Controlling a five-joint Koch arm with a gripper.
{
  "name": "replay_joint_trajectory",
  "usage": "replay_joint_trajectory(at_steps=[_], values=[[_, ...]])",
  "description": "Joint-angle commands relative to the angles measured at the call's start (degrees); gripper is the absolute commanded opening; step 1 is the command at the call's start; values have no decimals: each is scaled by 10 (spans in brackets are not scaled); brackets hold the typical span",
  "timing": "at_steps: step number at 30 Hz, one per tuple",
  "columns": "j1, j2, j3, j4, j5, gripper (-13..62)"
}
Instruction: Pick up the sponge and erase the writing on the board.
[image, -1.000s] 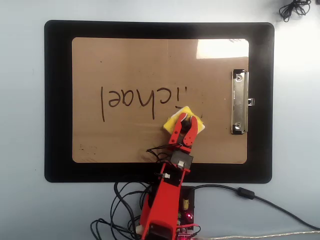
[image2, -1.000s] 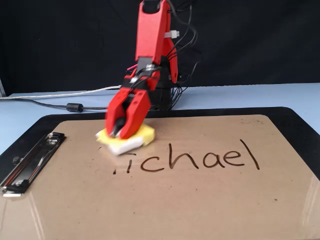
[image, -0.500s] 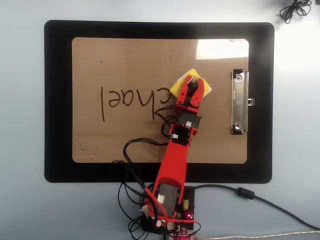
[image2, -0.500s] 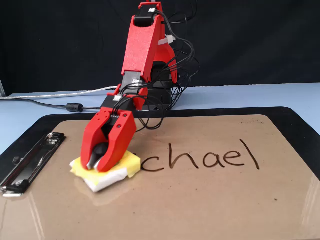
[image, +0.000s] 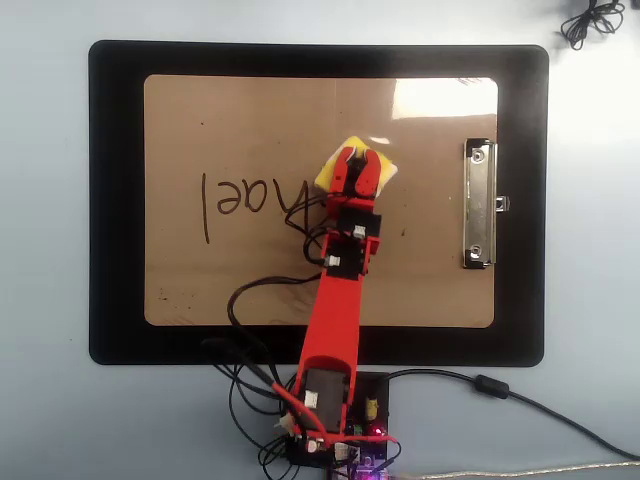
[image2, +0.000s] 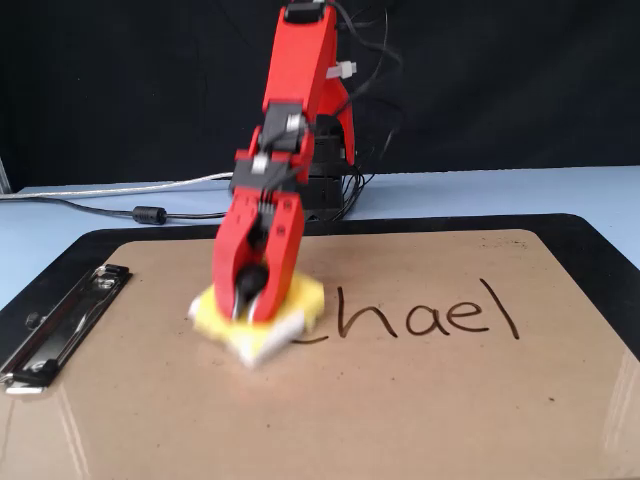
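Observation:
The yellow sponge (image: 383, 172) (image2: 300, 300) lies flat on the tan board (image: 250, 120) (image2: 400, 400), pressed under my red gripper (image: 353, 160) (image2: 250, 305), which is shut on it. The sponge sits at the clip-side end of the writing (image: 245, 200) (image2: 430, 315). In the overhead view the remaining dark letters run to the left of the sponge; in the fixed view they run to its right and read "hael". The board's silver clip (image: 479, 204) (image2: 60, 325) lies beyond the sponge on the other side.
The board rests on a larger black mat (image: 115, 200) (image2: 600, 250) on a pale blue table. Black cables (image: 250, 400) trail around the arm's base (image: 340, 440). A cable with a ferrite bead (image2: 148, 214) runs along the table edge.
The gripper has slid the sponge along the word toward the remaining letters. The "c" that showed half a second ago is now mostly hidden by the sponge, with its lower tail still showing.

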Motion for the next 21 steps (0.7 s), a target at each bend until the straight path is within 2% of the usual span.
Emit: replay_joint_trajectory(at_steps=[1,4,8,11,14,18,21], values=[[2,-28,-14,1,-8,-81],[4,22,49,4,-6,-80],[4,201,229,5,-5,-80],[-2,287,304,3,-7,-80],[-31,245,279,-6,-10,-80],[-49,87,121,-8,-10,-80],[-50,23,47,-3,-10,-80]])
